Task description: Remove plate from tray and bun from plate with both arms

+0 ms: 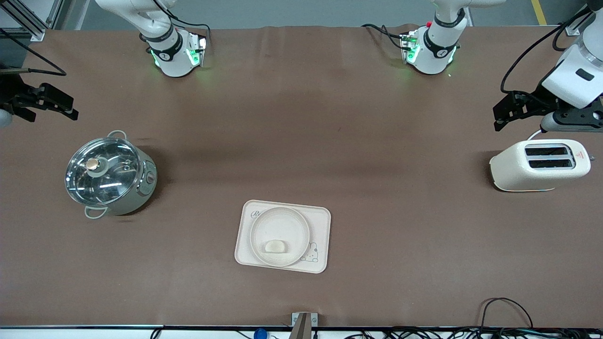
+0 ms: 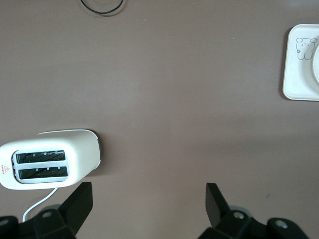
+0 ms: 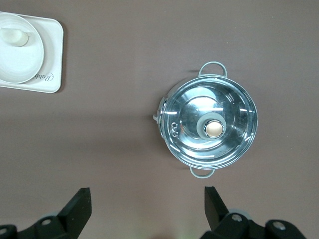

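Bun [image 1: 275, 246] on plate [image 1: 280, 236] on tray [image 1: 321, 228], left claw [image 2: 149, 204] and right claw [image 3: 147, 205] both spread, front and wrist views.

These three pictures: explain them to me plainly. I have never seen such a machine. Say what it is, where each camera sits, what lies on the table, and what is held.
Two white robot arms stand at a brown table. One picture looks down from a high camera facing them; the other two come from cameras on the arms' wrists.

The left gripper waits open over the table by the toaster. The right gripper waits open near the lidded pot. Neither holds anything.

In the middle lies the tray, with the plate on it and the bun on the plate.
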Motion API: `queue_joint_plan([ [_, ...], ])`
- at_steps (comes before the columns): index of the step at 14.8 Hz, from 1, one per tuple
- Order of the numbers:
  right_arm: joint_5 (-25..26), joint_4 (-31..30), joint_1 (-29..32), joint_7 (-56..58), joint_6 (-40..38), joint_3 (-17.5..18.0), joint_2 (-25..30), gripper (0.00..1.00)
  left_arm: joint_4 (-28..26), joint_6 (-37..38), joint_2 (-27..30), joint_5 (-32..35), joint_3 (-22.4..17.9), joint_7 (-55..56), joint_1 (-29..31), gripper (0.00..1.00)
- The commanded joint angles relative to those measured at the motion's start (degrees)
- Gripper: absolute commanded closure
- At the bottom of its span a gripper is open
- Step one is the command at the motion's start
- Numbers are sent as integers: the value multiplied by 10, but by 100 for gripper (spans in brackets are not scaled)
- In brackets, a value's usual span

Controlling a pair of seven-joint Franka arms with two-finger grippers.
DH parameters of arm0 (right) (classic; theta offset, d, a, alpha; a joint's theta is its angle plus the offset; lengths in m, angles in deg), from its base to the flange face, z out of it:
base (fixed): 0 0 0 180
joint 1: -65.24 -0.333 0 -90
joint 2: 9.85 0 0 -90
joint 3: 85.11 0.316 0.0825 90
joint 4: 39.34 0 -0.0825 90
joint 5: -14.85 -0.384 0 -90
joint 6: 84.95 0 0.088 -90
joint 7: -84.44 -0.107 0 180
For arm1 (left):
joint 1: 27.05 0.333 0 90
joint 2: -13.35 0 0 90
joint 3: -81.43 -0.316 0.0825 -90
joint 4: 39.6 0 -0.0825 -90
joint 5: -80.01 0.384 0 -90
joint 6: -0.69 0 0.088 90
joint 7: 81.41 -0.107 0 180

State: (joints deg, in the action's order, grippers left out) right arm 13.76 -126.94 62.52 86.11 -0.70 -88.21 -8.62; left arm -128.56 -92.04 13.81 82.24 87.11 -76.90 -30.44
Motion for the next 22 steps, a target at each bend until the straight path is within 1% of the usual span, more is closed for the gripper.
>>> queue_joint_plan([
  [1, 5, -1, -2, -3, -2, 3, 3, 0, 8, 7, -1, -4, -1, -10, 1, 0],
  [6, 2, -1, -25, -5, -15, 4, 3, 0, 8, 8, -1, -3, -1, 2, 0, 0],
  [10, 2, 1, -36, -6, -7, 5, 3, 0, 7, 10, 0, -3, 0, 1, 1, 0],
  [11, 0, 1, -37, -6, -2, 5, 2, 0, 7, 10, 0, -3, 0, -4, 1, 0],
  [13, -2, 0, -62, -9, 31, 5, 1, 0, 7, 10, 0, -3, 0, -7, 1, 0],
  [14, -2, 0, -70, -23, 40, 4, -9, 0, 7, 10, -1, -2, 0, -7, 1, 0],
  [15, -6, 0, -77, -50, 45, 5, -31, 0, 8, 10, -2, -2, 0, -7, 1, 0],
  [16, -35, -2, -89, -65, 62, 4, -61, 0, 8, 10, -2, -1, 0, -6, 1, 0],
  [17, -64, -3, -91, -75, 86, 4, -85, 0, 7, 10, -2, -1, 0, -6, 1, 0],
  [18, -83, -4, -94, -92, 112, 4, -113, 0, 7, 10, -2, -1, 0, -7, 1, 0],
  [21, -118, -3, -114, -105, 192, 4, -184, 0, 7, 10, -3, -1, 0, -7, 1, 0],
  [22, -140, -1, -119, -111, 219, 4, -209, 0, 7, 10, -3, -1, 0, -6, 1, 0],
])
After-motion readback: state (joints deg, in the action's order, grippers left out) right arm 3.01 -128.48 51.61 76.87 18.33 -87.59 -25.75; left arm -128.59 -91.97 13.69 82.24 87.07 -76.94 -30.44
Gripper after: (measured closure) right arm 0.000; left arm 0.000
